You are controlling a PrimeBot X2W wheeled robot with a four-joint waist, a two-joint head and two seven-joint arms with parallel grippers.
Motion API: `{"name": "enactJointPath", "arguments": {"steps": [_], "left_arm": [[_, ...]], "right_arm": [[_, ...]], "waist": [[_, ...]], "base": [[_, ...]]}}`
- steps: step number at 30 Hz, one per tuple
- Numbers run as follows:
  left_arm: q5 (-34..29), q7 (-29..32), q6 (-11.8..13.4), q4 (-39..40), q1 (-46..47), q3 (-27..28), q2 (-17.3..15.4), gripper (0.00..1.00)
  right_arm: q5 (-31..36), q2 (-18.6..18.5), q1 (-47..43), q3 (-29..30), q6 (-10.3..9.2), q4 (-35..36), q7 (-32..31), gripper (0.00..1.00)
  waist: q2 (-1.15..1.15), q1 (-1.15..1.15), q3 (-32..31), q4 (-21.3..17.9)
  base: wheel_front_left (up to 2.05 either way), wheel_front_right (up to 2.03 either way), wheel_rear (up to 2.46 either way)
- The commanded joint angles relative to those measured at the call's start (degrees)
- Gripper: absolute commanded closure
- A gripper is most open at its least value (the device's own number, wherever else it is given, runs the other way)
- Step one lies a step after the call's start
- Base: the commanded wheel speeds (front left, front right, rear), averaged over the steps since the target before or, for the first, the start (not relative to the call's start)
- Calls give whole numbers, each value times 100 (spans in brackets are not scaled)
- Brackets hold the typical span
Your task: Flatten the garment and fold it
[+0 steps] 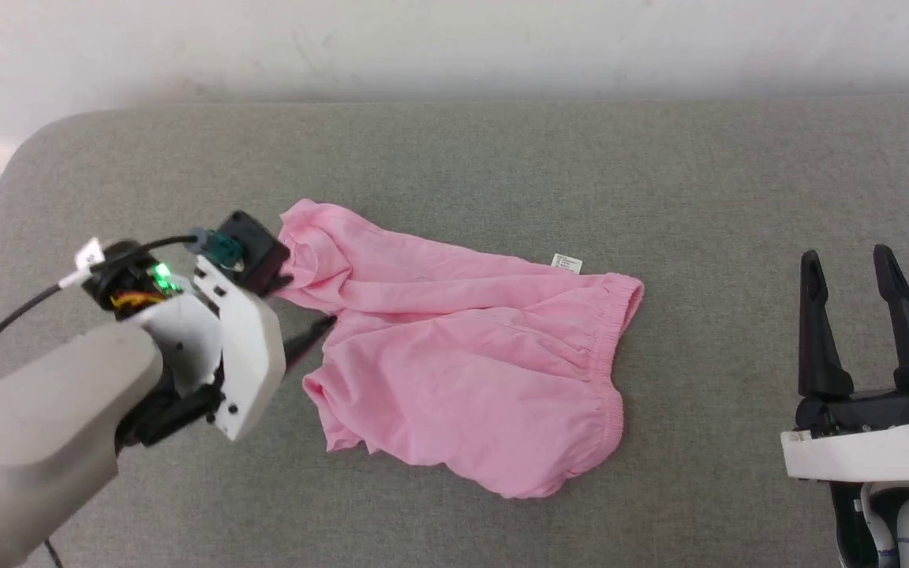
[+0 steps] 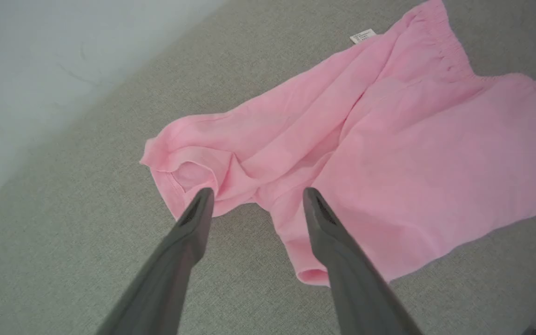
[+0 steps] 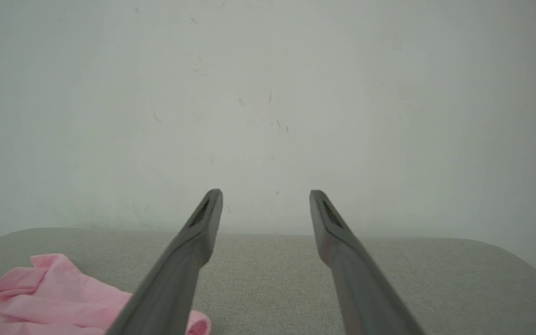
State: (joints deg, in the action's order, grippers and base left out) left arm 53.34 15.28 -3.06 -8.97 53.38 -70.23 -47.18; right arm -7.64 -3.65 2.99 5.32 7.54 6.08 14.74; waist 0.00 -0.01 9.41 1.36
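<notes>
Hanging at the near right, the right gripper [image 1: 847, 259] holds its jaws released over bare grey weave. The left gripper [image 2: 257, 195], jaws spread and empty, hovers by the left leg hems of the garment [image 1: 462, 355], which lies rumpled mid-tabletop [image 1: 699, 173], its white tag [image 1: 566, 263] at the far edge. Beyond the tabletop's rounded far corners stands a scuffed pale wall [image 1: 454, 39].

Left claw [image 2: 257, 191] spread; right claw [image 1: 847, 254] spread, roughly level.

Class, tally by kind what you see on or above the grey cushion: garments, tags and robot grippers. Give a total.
pink garment: 1
white tag: 1
grippers: 2 (left gripper, right gripper)
Total: 4
</notes>
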Motion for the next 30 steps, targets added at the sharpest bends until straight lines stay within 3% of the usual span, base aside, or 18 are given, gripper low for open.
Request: {"name": "enactJointPath", "arguments": {"steps": [1,8,15,16,17,22,26,30], "left_arm": [[99,145,-46,67,-160,-54,8,0],[373,572,-188,-443,-485,-182,462,0],[-278,1005,-410,-1310,-893,-299,1105,0],[-391,940,-421,-1340,-924,-302,1137,58],[-501,835,-428,-1339,-939,-304,1147,100],[-887,36,-366,-892,-925,-204,915,100],[-851,-399,-2,48,-1123,44,571,100],[-765,-323,337,1048,-1539,10,232,100]], "right_arm": [[-23,-12,9,-8,-5,-18,26,0],[-59,9,164,-112,-5,-70,26,0],[-54,25,239,-87,-5,-136,26,0],[-53,27,232,-75,-5,-140,26,0],[-53,29,219,-56,-5,-144,26,0],[-47,40,80,86,-5,-147,26,0],[-53,52,-59,190,-5,-125,26,0],[-59,61,-155,202,-5,-114,26,0]], "waist": [[0,1,74,-63],[0,1,367,-288],[0,1,488,-409],[0,1,478,-413],[0,1,454,-408],[0,1,255,-293],[0,1,93,-131],[0,1,17,15]], "base": [[0,0,0],[0,0,0],[0,0,0],[0,0,0],[0,0,0],[0,0,0],[0,0,0],[0,0,0]]}}
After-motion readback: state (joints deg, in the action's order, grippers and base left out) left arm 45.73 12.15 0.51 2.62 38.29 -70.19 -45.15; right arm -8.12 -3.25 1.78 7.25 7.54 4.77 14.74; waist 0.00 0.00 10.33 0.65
